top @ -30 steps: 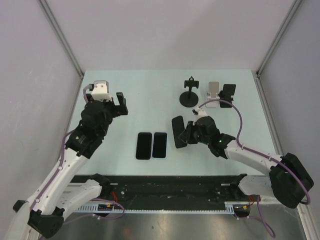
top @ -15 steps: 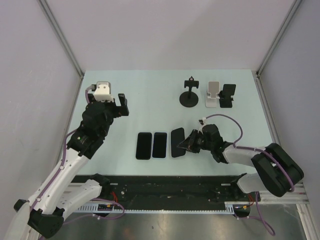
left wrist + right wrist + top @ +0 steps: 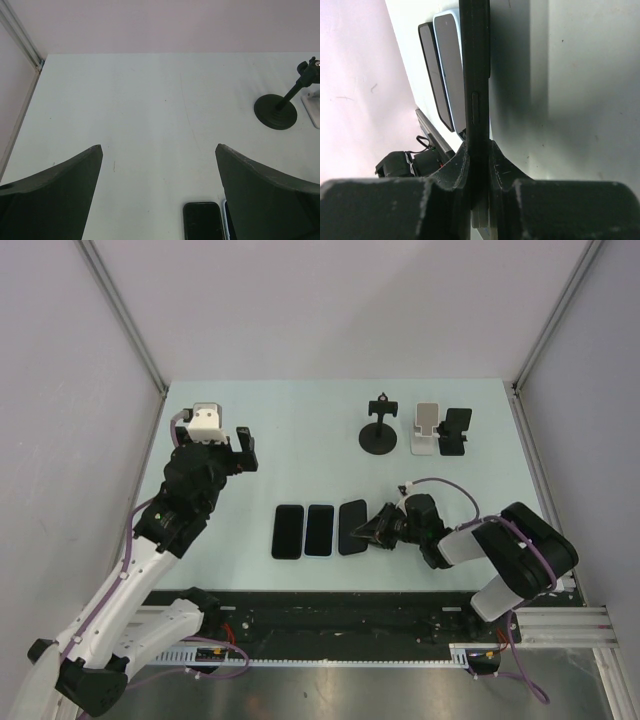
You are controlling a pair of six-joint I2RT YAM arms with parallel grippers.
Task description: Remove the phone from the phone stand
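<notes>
The phone (image 3: 352, 527) is off the stands, low at the near middle of the table (image 3: 300, 420), and is the rightmost in a row of 3. The middle phone (image 3: 319, 530) and the left phone (image 3: 288, 531) lie flat just beside it. The right gripper (image 3: 372, 531) pinches its right edge, jaws narrow. Well apart at the far right stand the round-base stand (image 3: 377, 430), the white stand (image 3: 427, 430) and the black stand (image 3: 455, 430). The left gripper (image 3: 243, 448) hovers at the far left, jaws wide and holding nothing.

Only the right wrist view shows the phone (image 3: 475, 75) edge-on between the fingers (image 3: 452, 172), with the middle phone (image 3: 451, 65) beyond. Whether it touches the table cannot be told. The left wrist view shows the round-base stand (image 3: 276, 111) and the left phone (image 3: 202, 221).
</notes>
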